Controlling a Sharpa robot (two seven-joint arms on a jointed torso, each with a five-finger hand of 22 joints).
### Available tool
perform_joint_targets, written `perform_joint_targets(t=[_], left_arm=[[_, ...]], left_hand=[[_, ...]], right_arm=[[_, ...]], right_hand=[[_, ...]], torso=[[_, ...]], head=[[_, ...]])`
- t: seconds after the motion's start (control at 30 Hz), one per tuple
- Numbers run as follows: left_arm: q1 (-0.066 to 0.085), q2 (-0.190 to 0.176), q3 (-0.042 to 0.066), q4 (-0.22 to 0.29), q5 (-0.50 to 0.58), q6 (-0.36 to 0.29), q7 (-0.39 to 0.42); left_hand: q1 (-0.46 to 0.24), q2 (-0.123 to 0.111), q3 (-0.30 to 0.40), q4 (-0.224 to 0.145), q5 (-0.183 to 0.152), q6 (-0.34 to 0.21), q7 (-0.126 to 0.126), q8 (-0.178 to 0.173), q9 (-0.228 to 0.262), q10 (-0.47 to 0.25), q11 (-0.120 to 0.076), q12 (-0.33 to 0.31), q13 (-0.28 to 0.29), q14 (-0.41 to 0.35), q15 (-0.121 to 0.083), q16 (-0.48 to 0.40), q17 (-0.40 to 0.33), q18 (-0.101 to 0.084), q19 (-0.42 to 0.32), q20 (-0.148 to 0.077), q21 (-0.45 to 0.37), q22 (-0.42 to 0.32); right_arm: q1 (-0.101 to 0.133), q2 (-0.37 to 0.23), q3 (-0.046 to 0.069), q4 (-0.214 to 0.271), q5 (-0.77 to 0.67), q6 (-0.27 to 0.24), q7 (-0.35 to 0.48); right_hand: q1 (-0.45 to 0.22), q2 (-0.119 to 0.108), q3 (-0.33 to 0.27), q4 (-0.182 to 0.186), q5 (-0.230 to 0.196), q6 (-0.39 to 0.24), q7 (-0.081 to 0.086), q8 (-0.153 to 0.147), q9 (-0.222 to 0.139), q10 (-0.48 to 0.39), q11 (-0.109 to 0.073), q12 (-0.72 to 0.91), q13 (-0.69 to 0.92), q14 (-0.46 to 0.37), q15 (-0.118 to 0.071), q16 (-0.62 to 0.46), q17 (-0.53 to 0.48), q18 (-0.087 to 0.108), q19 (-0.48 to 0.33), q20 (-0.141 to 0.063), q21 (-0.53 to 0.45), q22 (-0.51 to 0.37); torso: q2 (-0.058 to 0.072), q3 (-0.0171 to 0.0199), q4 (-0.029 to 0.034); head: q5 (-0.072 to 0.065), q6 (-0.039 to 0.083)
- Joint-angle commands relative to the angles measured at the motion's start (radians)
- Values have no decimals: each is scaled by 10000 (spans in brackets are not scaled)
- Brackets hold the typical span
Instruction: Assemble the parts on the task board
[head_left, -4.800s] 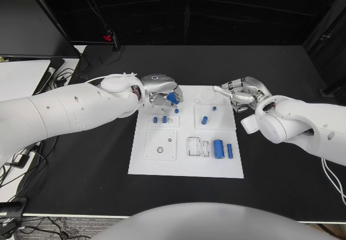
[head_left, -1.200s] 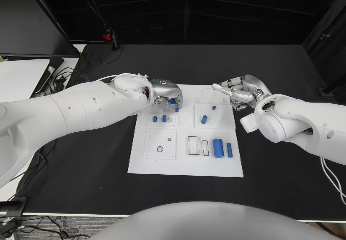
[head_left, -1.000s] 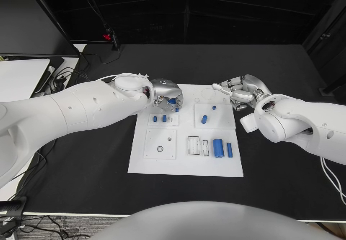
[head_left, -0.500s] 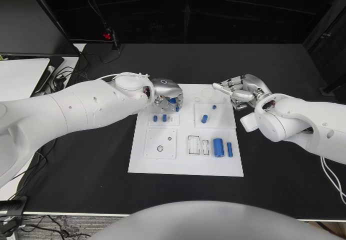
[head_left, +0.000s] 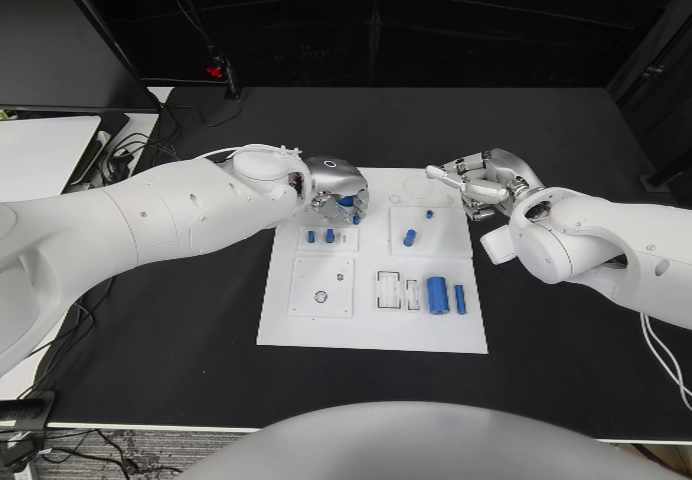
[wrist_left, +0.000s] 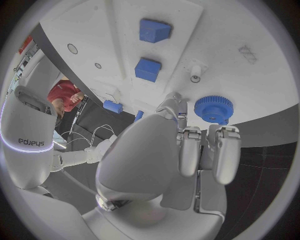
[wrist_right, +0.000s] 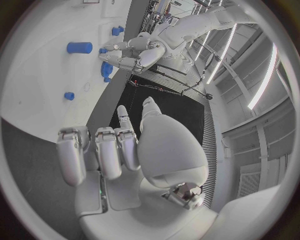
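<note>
You see white task board (head_left: 372, 330) flat at table centre; blue gear (wrist_left: 213, 108) lies near its far-left corner, two blue cylinders (head_left: 446, 297) lie side by side at near-right.

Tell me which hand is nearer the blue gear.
Left. The left hand is right over the blue gear, fingers at its edge at the task board's far left corner. The right hand sits off the board's far right corner, well away.

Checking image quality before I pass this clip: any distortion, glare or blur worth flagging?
Head view: sharp, evenly lit, task board bright but readable. Left wrist view: heavy fisheye, board edges bow, blue gear crisp beside the left hand. Right wrist view: same bending, ceiling lights glare, right hand sharp.
</note>
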Motion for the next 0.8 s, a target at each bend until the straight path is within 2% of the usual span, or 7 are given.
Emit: perform_joint_targets(t=[0.03, 0.5, 0.63, 0.8], left_arm=[[-103, -10, -82, 8, -685, 485, -24], [-105, -11, -82, 33, -1149, 291, 40], [-107, -16, -82, 29, -1159, 232, 95], [-108, -14, -82, 23, -1163, 126, 127]], left_hand=[[-132, -4, 79, -13, -29, 32, 30, -65, -25, 27, 0, -74, -9, 1046, -61, 8, 2635, -63, 1043, -43, 32, 2634], [-398, -174, 105, -17, -22, -168, 80, -278, -93, -119, 47, -266, -5, 1046, -29, 8, 2635, -63, 1043, -37, 32, 2634], [-516, -343, 67, -21, -22, -305, 101, -388, -122, -179, 59, -329, -2, 1046, -20, 8, 2635, -63, 1043, -29, 32, 2634], [-546, -364, 62, -19, -22, -319, 102, -402, -123, -188, 59, -339, -1, 1046, -23, 8, 2635, -63, 1043, -29, 32, 2634]], right_arm=[[13, 4, 5, 7, 93, 52, 69], [13, -2, 5, 8, 96, 53, 63], [13, -1, 5, 6, 96, 53, 66], [13, -7, 5, 9, 96, 56, 63]], right_hand=[[-4, 125, -70, 3, 41, -7, -64, 68, 10, 1041, -74, 25, 2632, 1056, -63, 25, 2635, -73, 1074, -64, 34, 2635], [-3, 134, -76, 0, 44, -5, -66, 73, 11, 1041, -75, 25, 2632, 1056, -64, 25, 2635, -73, 1074, -65, 34, 2635], [-1, 137, -79, -2, 46, -5, -67, 75, 11, 1041, -75, 25, 2632, 1056, -65, 25, 2635, -73, 1074, -65, 34, 2635], [1, 140, -81, -4, 48, -5, -67, 77, 11, 1041, -76, 25, 2632, 1056, -65, 25, 2635, -73, 1074, -65, 34, 2635]], torso=[[-2, 3, 7], [5, 4, 6], [3, -4, 0], [9, 0, 1]], head=[[-8, 2], [4, -5], [9, -15], [6, -22]])
